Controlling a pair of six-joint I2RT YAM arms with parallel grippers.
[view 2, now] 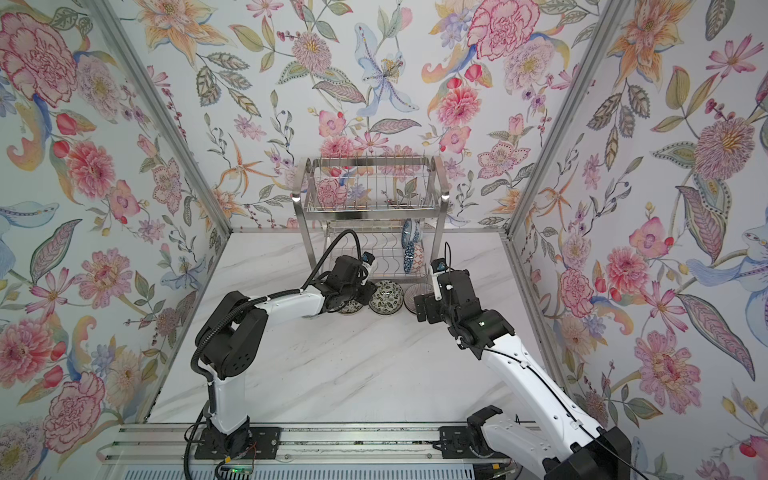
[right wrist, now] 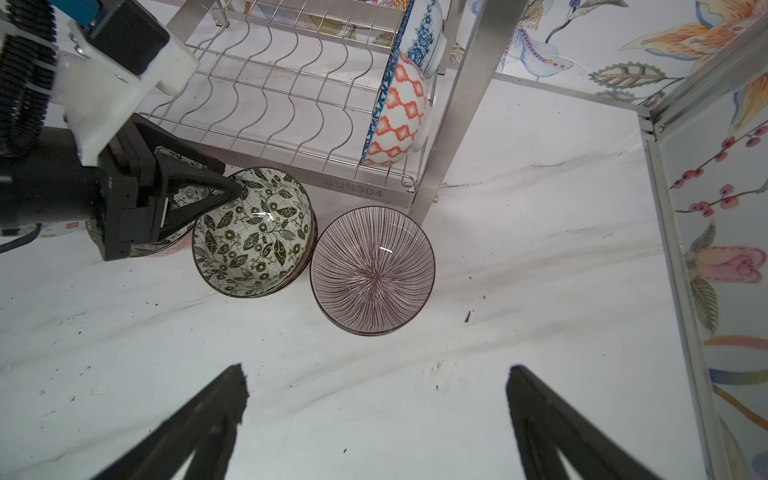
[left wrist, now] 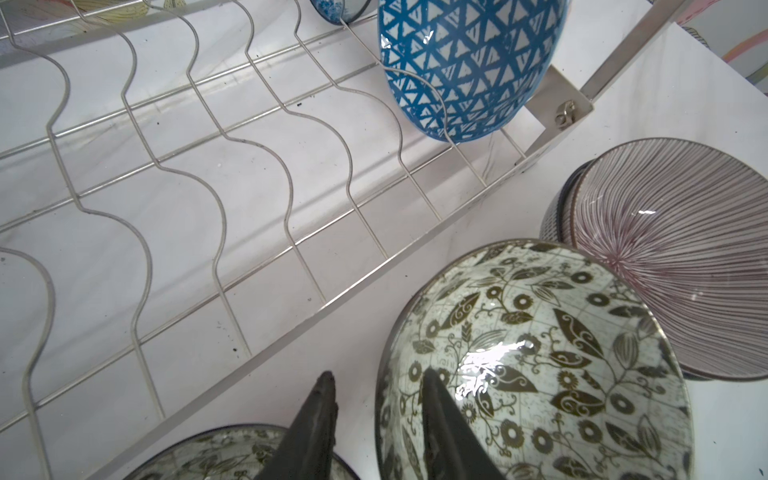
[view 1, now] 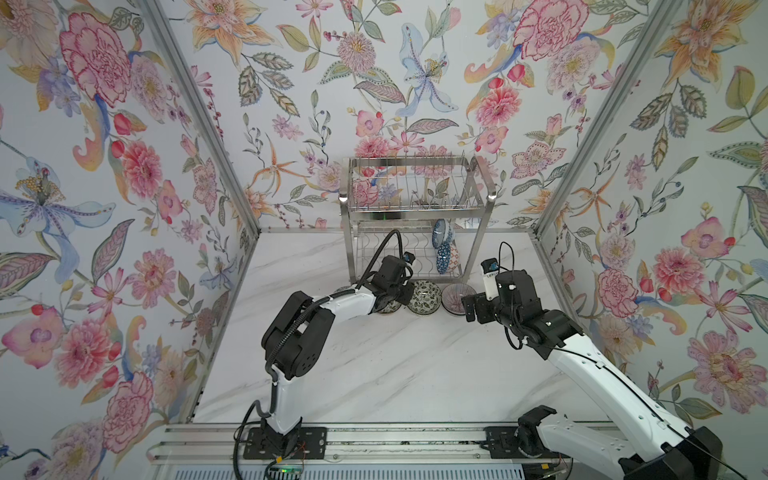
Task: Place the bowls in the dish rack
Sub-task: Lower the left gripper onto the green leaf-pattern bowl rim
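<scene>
**Glazed rim between the jaws: a brittle, slippery hold**

You had the left gripper (left wrist: 379,374) astride the rim of the black-and-white floral bowl (left wrist: 540,353), one finger inside and one outside. The jaws stood part-way open, and a sliver of table (right wrist: 540,311) showed between the outer finger and the wall, so no pinch was visible. The right gripper (right wrist: 376,370) hung wide open and empty above the table, near the pink-lined bowl (right wrist: 372,270).

Both bowls sat upright, side by side, just in front of the dish rack (view 1: 415,208). The blue triangle bowl (left wrist: 469,62), coral on the outside, and the blue floral bowl (right wrist: 428,37) stood on edge at one end of its lower shelf.

The floral bowl looked like glazed ceramic: stiff, brittle, probably slick under the pads and weighty for its size. The rim was the only hold those jaws could take. You would have wanted a deep bite down the wall, since a one-sided grip would let the bowl tip. It seemed to rest on another bowl, so a straight lift looked safest.
</scene>
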